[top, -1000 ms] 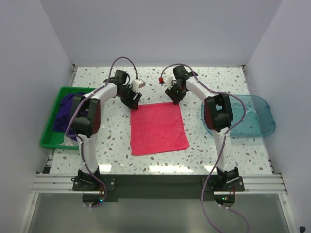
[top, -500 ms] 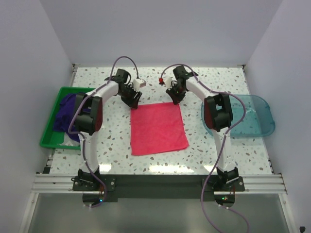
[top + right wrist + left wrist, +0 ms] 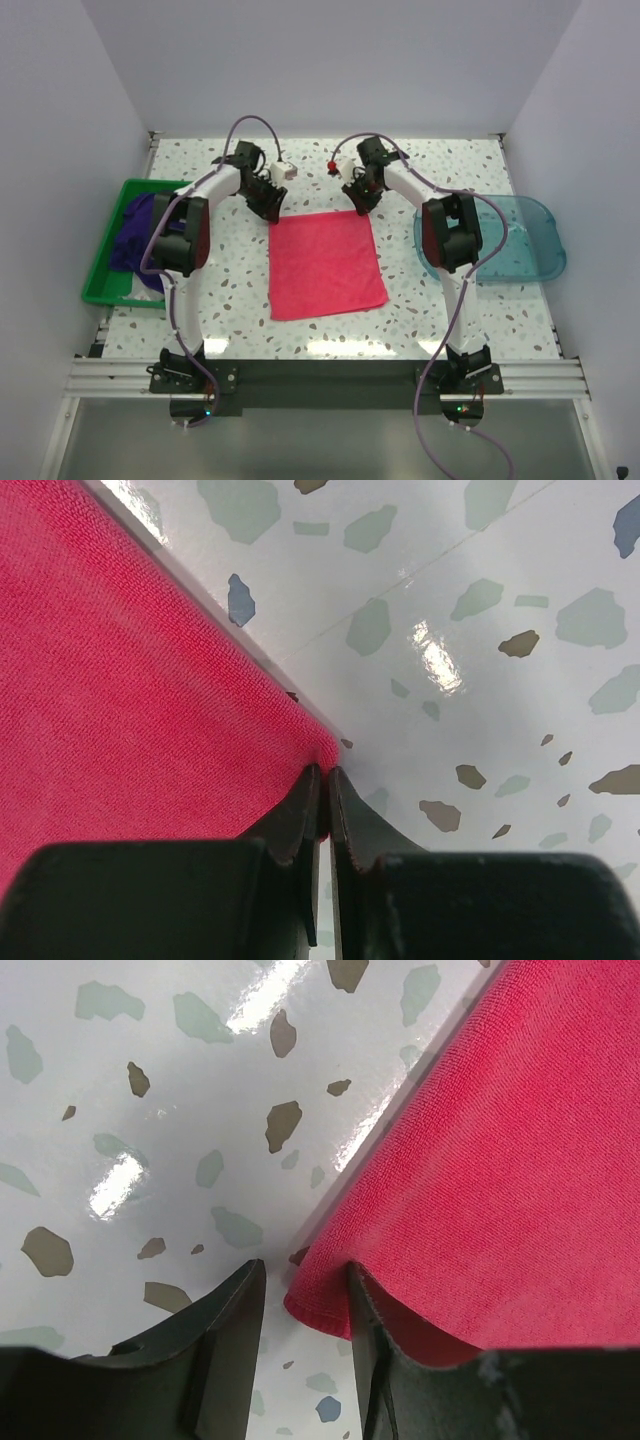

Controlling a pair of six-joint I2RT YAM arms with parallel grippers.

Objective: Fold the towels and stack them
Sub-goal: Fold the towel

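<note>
Lying flat on speckled tabletop (image 3: 230, 290) — perhaps laminate — pink towel (image 3: 325, 265), white walls (image 3: 330, 60)

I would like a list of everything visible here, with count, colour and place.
hot pink cloth towel: one, pink, flat at the table's middle.
dark purple cloth towels: heap, number unclear, purple, inside the bin.
green plastic bin: one, green, table's left edge.
translucent teal tray: one, teal, table's right edge.
speckled table: one, white with dark flecks, under everything.
left gripper: one, black, open around the pink towel's far left corner.
right gripper: one, black, shut on its far right corner.
</note>
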